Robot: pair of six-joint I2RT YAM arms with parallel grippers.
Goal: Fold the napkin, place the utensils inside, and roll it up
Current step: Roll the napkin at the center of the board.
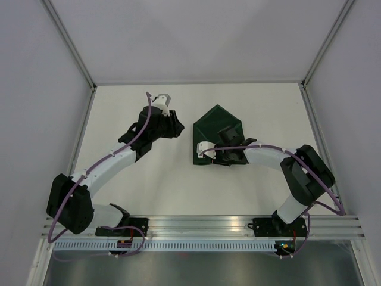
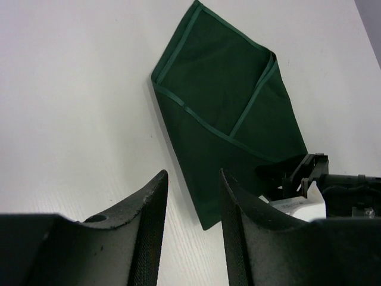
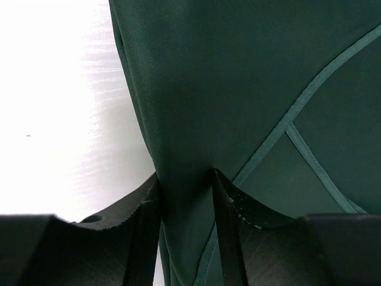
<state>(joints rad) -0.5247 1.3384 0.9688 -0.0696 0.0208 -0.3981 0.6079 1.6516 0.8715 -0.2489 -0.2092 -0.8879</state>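
Observation:
The dark green napkin lies folded on the white table, its hemmed flaps overlapping, and fills most of the right wrist view. My right gripper sits on its near part, jaws closing on a raised fold along the cloth's left edge. In the left wrist view, that gripper is at the napkin's near right edge. My left gripper hovers just left of the napkin, open, with bare table and a corner of the napkin in view between its fingers. The utensils are out of view.
The white tabletop is enclosed by pale walls with metal corner posts. A slotted aluminium rail carrying both arm bases runs along the near edge.

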